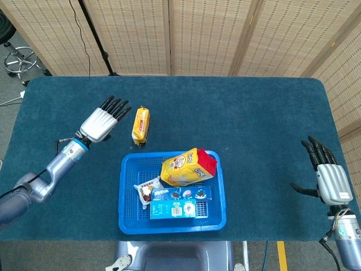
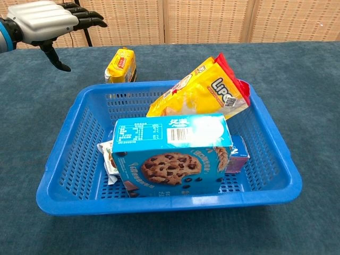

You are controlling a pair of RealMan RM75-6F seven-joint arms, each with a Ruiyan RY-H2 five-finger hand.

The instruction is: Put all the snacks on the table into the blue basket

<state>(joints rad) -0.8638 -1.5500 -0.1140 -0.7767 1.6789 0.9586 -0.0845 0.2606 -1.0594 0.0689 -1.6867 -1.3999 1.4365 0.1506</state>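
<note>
A blue basket (image 1: 127, 197) (image 2: 79, 154) stands at the near middle of the table. Inside lie a big yellow chip bag (image 1: 186, 166) (image 2: 202, 90), a blue cookie box (image 1: 174, 209) (image 2: 172, 154), a purple pack (image 1: 181, 194) (image 2: 237, 156) and a small white wrapper (image 1: 148, 186) (image 2: 109, 159). One small yellow snack pack (image 1: 141, 125) (image 2: 121, 65) lies on the cloth just behind the basket's left end. My left hand (image 1: 104, 121) (image 2: 45, 21) hovers open, fingers spread, just left of that pack. My right hand (image 1: 327, 175) hovers open at the table's right edge, holding nothing.
The table (image 1: 254, 124) is covered in dark teal cloth. Woven folding screens (image 1: 203, 34) stand behind it. A stool (image 1: 20, 59) sits on the floor at the far left.
</note>
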